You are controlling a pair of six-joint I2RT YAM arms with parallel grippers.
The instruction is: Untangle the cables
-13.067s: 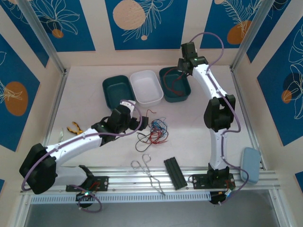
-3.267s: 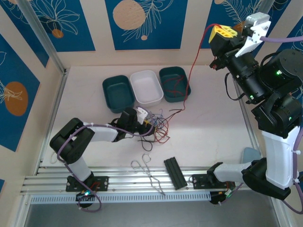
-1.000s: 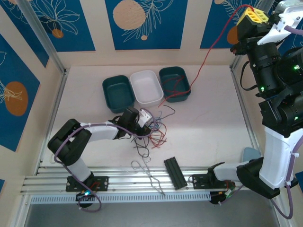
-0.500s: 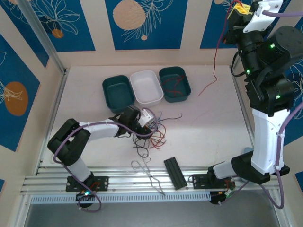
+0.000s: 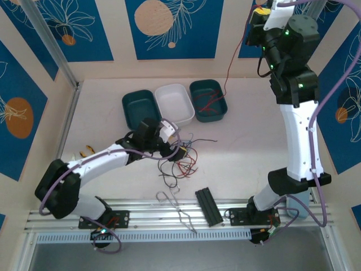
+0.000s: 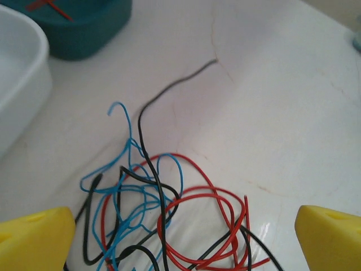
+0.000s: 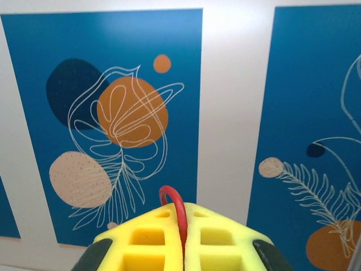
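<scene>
Where my left arm lies low over the table, pliers point(image 5: 87, 151): orange handles, just beside the arm, well apart from the wires.
left pincer point(image 5: 172, 148): my yellow fingers point(image 6: 34, 240) are spread wide with nothing gripped, hovering right over the cable tangle point(image 5: 180, 161).
cable tangle: red, blue and black strands looped through each other on the table, front of middle; one black end trails out alone across bare table.
left teal tray point(image 5: 126, 107): far side, leftmost of three trays in a row.
white tray point(image 5: 175, 104): between the two teal trays, edge to edge.
tongs point(image 5: 176, 206): metal, near the front rail, just beside the tangle.
right teal tray point(image 5: 196, 100): red strands lie inside.
black block point(image 5: 207, 206): ribbed, beside the tongs.
red cable point(image 5: 230, 62): hangs from my right pincer down to the right teal tray's far corner.
right pincer point(image 5: 260, 11): raised high at back right, yellow pads pressed together on the red cable; a red loop sticks up between them.
</scene>
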